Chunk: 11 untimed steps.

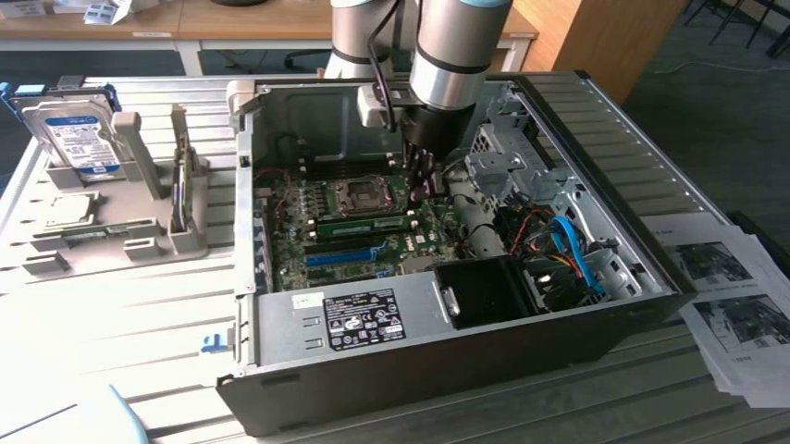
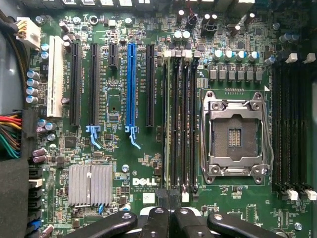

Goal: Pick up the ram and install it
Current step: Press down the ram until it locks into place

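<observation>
A green ram stick [image 1: 361, 223] lies along a slot on the motherboard [image 1: 309, 254], just in front of the CPU socket [image 1: 362, 192]. In the wrist view the ram [image 2: 166, 124] shows edge-on, running the length of the outermost black slot beside the socket [image 2: 235, 134]. My gripper [image 1: 426, 190] hangs inside the open computer case, just above the ram's end toward the exterior view's right. Its fingers [image 2: 157, 223] stand close together, shut, and nothing shows between them. The gripper [image 2: 168, 220] sits over the slot's end.
The case wall [image 1: 617, 176] and a metal drive cage [image 1: 506, 153] crowd the arm on the exterior view's right, with blue cables [image 1: 571, 250] below. A grey rack [image 1: 124, 231] outside the case holds a hard drive [image 1: 74, 139]. A long blue slot [image 2: 131, 84] runs near the ram slots.
</observation>
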Each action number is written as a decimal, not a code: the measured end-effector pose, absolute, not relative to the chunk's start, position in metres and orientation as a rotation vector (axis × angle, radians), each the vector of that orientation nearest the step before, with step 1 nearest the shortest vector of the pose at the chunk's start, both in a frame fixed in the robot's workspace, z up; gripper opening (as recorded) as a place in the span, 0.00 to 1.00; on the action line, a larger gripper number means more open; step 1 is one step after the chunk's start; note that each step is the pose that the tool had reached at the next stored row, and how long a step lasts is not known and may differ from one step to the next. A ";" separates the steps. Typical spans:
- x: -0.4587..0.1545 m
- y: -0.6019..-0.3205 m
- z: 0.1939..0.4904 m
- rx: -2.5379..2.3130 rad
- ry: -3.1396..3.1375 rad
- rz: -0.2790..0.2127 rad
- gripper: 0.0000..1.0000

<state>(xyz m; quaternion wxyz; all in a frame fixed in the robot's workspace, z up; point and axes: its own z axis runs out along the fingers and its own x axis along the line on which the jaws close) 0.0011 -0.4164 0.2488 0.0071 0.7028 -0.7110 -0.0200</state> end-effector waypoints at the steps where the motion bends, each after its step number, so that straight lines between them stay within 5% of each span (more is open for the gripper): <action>1: 0.001 -0.416 0.248 2.198 -2.224 -0.062 0.09; 11: 0.001 -0.416 0.239 2.198 -2.223 -0.062 0.09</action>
